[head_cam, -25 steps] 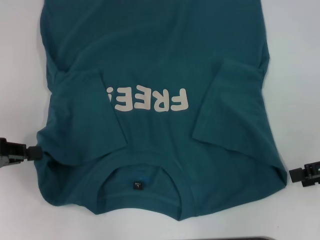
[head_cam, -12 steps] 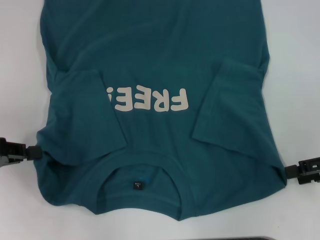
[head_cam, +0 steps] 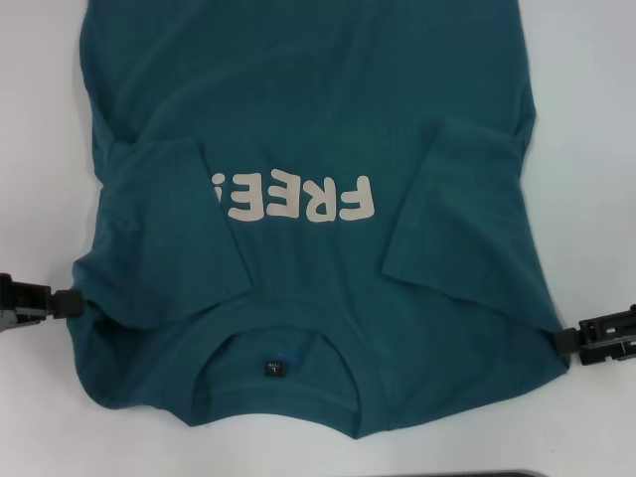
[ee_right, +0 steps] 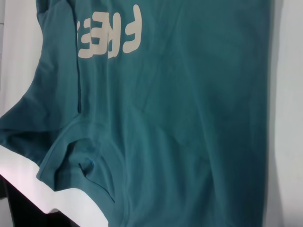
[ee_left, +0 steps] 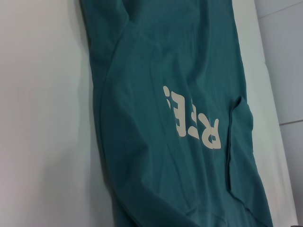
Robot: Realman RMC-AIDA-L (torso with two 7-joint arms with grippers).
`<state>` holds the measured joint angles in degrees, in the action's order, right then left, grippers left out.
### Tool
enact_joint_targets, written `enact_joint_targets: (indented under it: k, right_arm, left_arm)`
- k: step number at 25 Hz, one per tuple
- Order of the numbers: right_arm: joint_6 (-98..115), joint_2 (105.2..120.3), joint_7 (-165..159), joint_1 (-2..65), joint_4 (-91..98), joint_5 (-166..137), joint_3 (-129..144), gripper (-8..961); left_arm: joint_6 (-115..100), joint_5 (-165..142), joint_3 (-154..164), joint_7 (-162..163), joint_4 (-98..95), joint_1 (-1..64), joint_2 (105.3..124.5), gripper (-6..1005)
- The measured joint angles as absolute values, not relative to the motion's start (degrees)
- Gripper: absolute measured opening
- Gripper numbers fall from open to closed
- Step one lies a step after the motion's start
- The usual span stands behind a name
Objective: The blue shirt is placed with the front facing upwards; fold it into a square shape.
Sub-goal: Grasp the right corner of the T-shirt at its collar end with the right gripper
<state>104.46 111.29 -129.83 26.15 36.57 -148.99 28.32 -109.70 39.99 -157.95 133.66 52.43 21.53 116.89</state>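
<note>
Teal cotton, the blue shirt (head_cam: 318, 229) lies front-up across the white counter (head_cam: 596, 149), both sleeves folded in, collar at six o'clock. At nine o'clock the left gripper (head_cam: 62, 303) touches the shoulder edge; whether it pinches cloth, I cannot tell. At three o'clock the right gripper (head_cam: 568, 341) meets the opposite shoulder, grip equally unclear. An uneven lift could skew the fold.
</note>
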Motion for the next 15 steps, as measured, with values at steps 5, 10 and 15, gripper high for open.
enact_joint_targets:
  k: [5, 10, 15]
  right_arm:
    - [103.9, 111.7, -130.2, 26.4, 36.6, -149.0, 29.5, 865]
    - [103.6, 111.91, -130.7, 26.6, 36.6, -149.0, 30.1, 865]
    - [103.6, 112.38, -130.7, 27.2, 36.4, -149.0, 30.2, 865]
  left_arm:
    - [-109.8, 40.0, -158.0, 133.6, 52.4, 21.5, 116.89, 16]
    - [-109.8, 40.0, -158.1, 133.6, 52.4, 21.5, 116.89, 16]
    - [-109.9, 40.0, -158.1, 133.6, 52.4, 21.5, 116.89, 16]
